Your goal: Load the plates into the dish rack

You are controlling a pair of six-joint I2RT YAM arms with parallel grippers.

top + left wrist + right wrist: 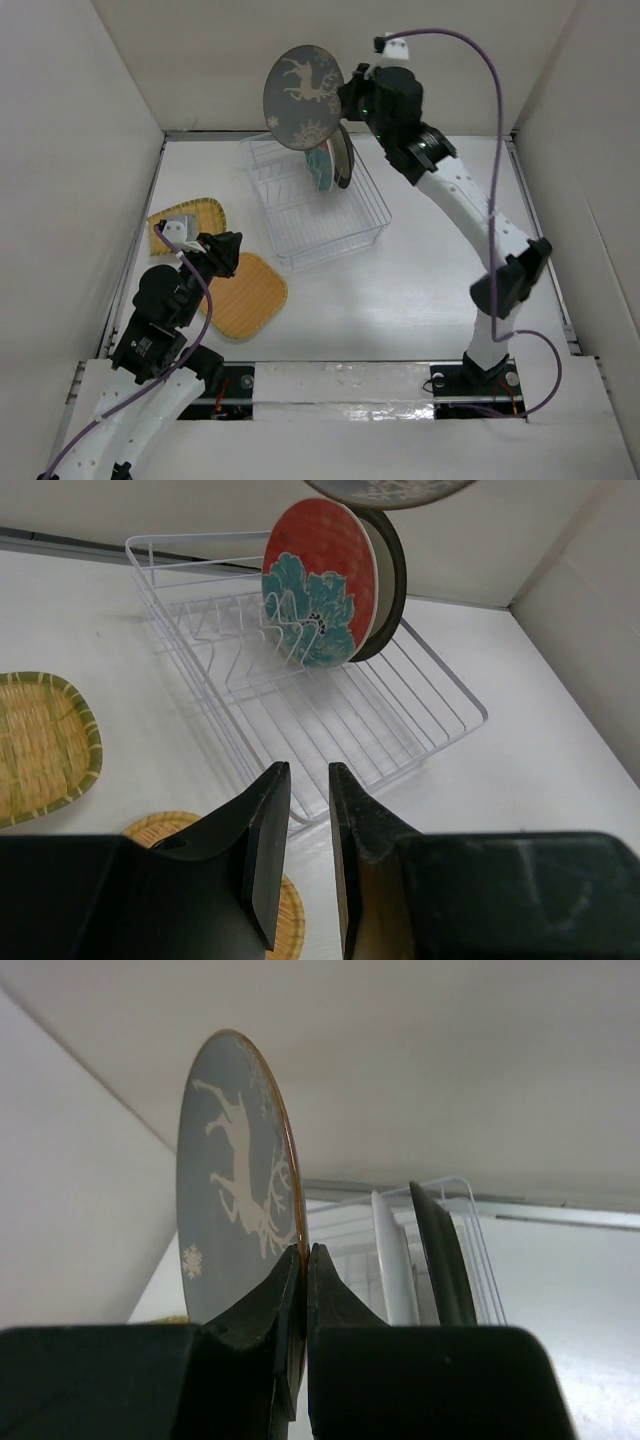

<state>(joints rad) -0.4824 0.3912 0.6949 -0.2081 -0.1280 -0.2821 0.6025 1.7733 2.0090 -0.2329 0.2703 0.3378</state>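
White table (420, 300), white walls (60, 150). R gripper (303, 1252) pinching deer plate (303, 97); L gripper (308, 770) narrow gap.

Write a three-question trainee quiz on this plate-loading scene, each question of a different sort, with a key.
1. True or false: the grey deer plate already stands in the dish rack.
2. How many plates stand upright in the rack? A) one B) two C) three
3. Fill in: the two woven plates lie flat on the table by the ____ gripper.

Key
1. False: the right gripper holds it in the air above the rack, fingers pinched on its rim.
2. B: the floral plate and, right behind it, the dark-rimmed plate.
3. Left: the left gripper hovers there, holding nothing.
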